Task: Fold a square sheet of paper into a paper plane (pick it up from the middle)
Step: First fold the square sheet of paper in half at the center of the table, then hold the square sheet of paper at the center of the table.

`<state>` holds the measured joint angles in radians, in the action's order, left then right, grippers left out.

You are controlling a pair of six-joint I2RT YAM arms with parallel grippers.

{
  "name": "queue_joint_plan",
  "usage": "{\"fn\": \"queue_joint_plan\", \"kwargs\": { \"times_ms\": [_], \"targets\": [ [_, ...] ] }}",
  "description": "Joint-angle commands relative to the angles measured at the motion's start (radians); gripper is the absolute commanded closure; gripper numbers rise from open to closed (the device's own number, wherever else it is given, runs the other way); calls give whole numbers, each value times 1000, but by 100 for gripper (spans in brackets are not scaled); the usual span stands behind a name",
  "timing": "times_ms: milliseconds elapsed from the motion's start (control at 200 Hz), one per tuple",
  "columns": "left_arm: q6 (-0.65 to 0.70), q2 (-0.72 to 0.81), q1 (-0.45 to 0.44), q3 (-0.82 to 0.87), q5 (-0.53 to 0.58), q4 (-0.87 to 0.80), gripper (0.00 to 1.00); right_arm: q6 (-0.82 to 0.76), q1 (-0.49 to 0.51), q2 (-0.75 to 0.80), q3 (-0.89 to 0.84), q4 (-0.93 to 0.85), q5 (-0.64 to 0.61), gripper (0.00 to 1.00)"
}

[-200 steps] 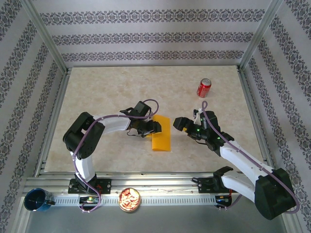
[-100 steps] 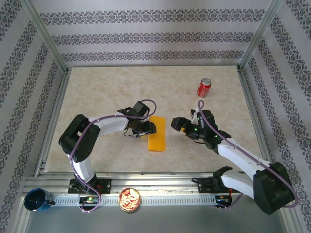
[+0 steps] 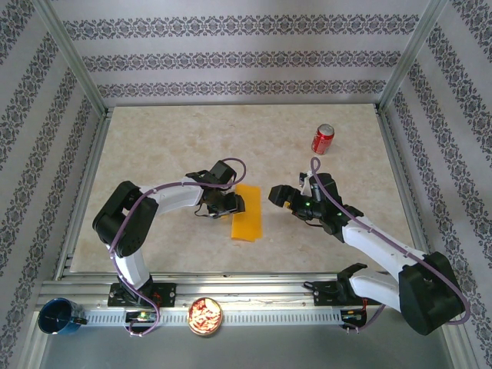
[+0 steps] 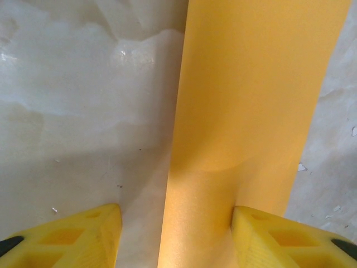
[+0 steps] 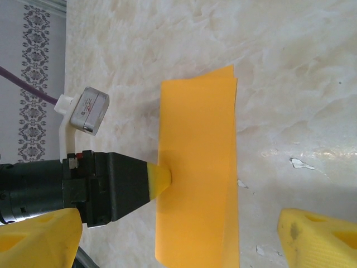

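The paper (image 3: 247, 220), folded to a narrow orange-yellow rectangle, lies flat near the middle of the marbled tabletop (image 3: 169, 146), between the two claws. The left claw (image 3: 233, 204) is at the paper's left long edge with its jaws apart, gripping nothing. In the left wrist view, one yellow finger (image 4: 281, 237) sits over the paper (image 4: 251, 100) and the other finger (image 4: 78, 237) is off it, over bare tabletop. In the right wrist view, the left claw's yellow tip (image 5: 160, 180) touches the paper (image 5: 198, 139) at its edge. The right claw (image 3: 277, 194) hangs just beside the paper's right edge, wide open and empty, with bare tabletop between it and the sheet. A red can (image 3: 323, 139) stands upright well apart, at the far right. A blue cup (image 3: 58, 317) and a bowl (image 3: 205, 316) of pale snacks sit on the near rail by the left arm's base. A few white flecks (image 5: 298, 163) lie on the tabletop near the paper.
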<state>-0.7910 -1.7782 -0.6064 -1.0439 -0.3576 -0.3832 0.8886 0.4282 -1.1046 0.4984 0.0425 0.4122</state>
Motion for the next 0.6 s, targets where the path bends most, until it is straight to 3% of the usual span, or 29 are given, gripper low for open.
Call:
{"fn": "queue_joint_plan", "kwargs": {
  "times_ms": [0, 330, 595],
  "targets": [
    [-41, -5, 8, -10, 9, 21, 45, 1, 6, -6, 29, 10, 0, 9],
    [-64, -39, 8, -41, 50, -24, 41, 1, 6, -3, 26, -1, -10, 9],
    [-36, -61, 8, -49, 2, -19, 42, 4, 6, -21, 32, -10, -7, 9]
  ]
}}
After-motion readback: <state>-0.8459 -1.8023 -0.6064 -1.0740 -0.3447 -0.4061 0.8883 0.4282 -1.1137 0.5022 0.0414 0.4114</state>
